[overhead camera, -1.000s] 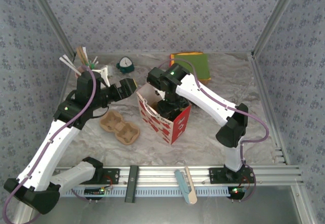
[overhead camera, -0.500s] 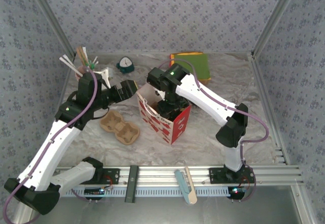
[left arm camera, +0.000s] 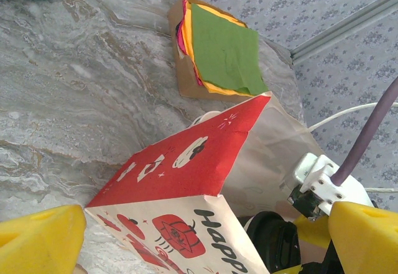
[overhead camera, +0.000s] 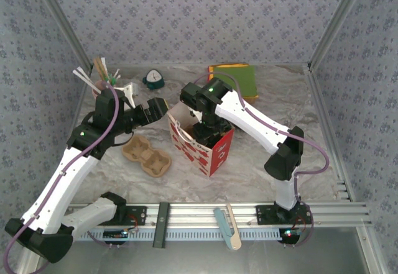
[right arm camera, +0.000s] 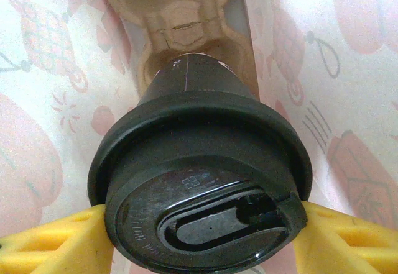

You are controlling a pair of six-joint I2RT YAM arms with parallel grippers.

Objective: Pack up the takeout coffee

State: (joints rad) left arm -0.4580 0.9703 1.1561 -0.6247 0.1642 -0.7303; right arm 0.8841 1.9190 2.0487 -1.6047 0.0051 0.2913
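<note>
One lidded cup (right arm camera: 199,162), upright and pinched by the right gripper (right arm camera: 198,240), aims base-down at a carrier well (right arm camera: 239,53) inside the bag (right arm camera: 348,69).

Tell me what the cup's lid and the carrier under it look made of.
Lid: likely moulded plastic, black, semi-gloss, with raised lettering and a sheen. Carrier: looks like moulded pulp cardboard, matte brown, with soft rounded edges.

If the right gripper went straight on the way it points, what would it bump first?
Probably the cardboard carrier at the bottom of the bag; the lidded cup in the right gripper would touch first. Depth unclear.
</note>
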